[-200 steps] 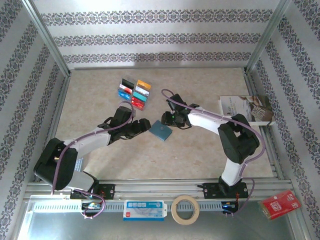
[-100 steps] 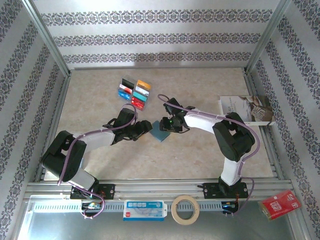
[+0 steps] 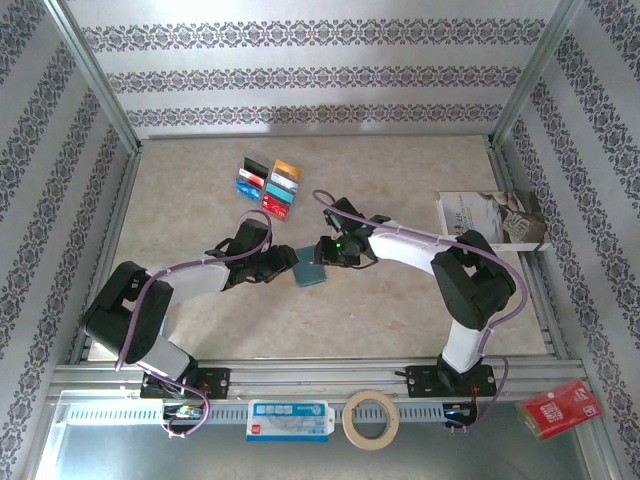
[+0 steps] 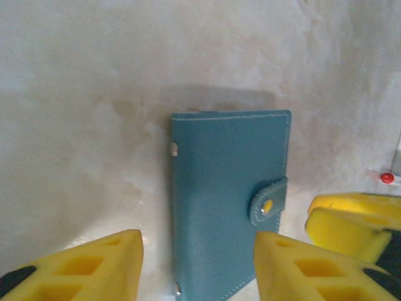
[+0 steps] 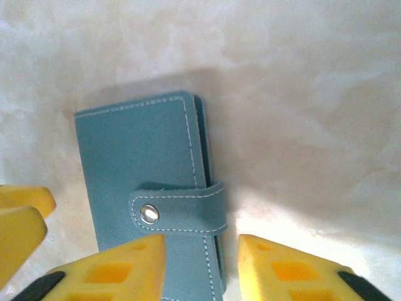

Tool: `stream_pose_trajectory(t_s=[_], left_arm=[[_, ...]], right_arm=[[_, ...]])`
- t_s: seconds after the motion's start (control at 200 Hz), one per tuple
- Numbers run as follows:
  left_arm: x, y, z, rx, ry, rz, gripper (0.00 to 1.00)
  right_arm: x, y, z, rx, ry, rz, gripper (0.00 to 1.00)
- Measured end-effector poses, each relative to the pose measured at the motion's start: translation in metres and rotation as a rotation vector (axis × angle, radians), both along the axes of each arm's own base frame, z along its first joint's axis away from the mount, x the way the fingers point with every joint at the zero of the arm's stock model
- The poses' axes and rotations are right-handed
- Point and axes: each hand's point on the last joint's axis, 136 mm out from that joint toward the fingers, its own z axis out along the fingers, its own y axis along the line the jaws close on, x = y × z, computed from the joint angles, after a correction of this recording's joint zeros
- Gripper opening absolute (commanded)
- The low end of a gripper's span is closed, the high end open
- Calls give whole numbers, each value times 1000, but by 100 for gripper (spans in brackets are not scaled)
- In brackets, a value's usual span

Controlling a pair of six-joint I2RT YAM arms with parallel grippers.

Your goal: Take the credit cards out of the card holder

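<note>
Straddling shut card holder on mottled beige surface, wallpapered walls around: left pincer, right pincer, both parted.

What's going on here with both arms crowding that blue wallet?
Both arms meet at the card holder in the middle of the table. The left tool and right tool sit at it from opposite sides, jaws apart, not visibly clamped. Its snap strap is fastened, so it's closed. Several credit cards lie grouped farther back.
</note>
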Motion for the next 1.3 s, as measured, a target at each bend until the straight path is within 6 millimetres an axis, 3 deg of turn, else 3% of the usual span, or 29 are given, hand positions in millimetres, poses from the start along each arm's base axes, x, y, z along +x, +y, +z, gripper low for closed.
stream_pose_trajectory(t_s=[0.18, 0.47, 0.669, 1.049, 1.174, 1.304], left_arm=[[-2, -7, -6, -26, 21, -28, 38], [-2, -11, -11, -41, 30, -42, 37], [-3, -16, -23, -56, 63, -51, 36], [2, -27, -12, -130, 43, -62, 32], [2, -28, -11, -142, 46, -60, 25], [2, -29, -9, -149, 44, -63, 12]], right_arm=[[7, 2, 0, -7, -6, 13, 31], [5, 1, -23, -41, 42, 13, 26], [5, 1, -24, -39, 40, 13, 24], [5, 1, -26, -42, 43, 12, 24], [6, 1, -26, -42, 42, 11, 24], [9, -3, -24, -29, 38, -7, 25]])
